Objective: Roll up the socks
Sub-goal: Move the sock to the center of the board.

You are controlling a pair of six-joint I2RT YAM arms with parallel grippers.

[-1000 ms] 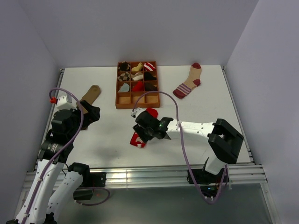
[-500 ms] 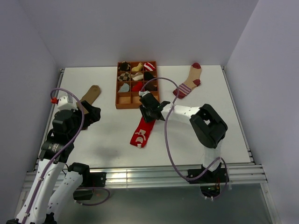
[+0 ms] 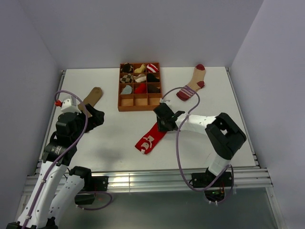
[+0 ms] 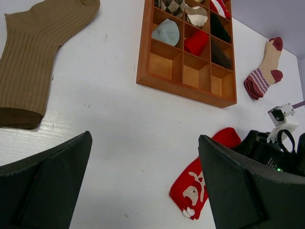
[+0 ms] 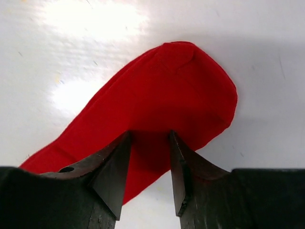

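Observation:
The red sock with white pattern [image 3: 148, 139] lies stretched flat on the white table, slanting from its cuff at the near left up to its toe. My right gripper [image 3: 163, 123] is down on the toe end, its narrow-set fingers parted over the red fabric [image 5: 162, 90], with the toe poking out beyond the tips [image 5: 150, 136]. The plain brown sock [image 3: 92, 97] lies flat at the far left, just ahead of my left gripper [image 3: 93, 117], which hangs wide open and empty [image 4: 143, 191]. The beige sock with maroon stripes [image 3: 192, 85] lies at the back right.
An orange compartment tray [image 3: 139, 109] stands at the back centre, holding several small sock bundles in its far rows. A purple cable loops over the right arm near the striped sock. Grey walls close in the table on three sides.
My right gripper has narrowed and moved right and farther back, to the sock's toe end. The sock was already stretched out and has swung to the right. The left arm has hardly moved.

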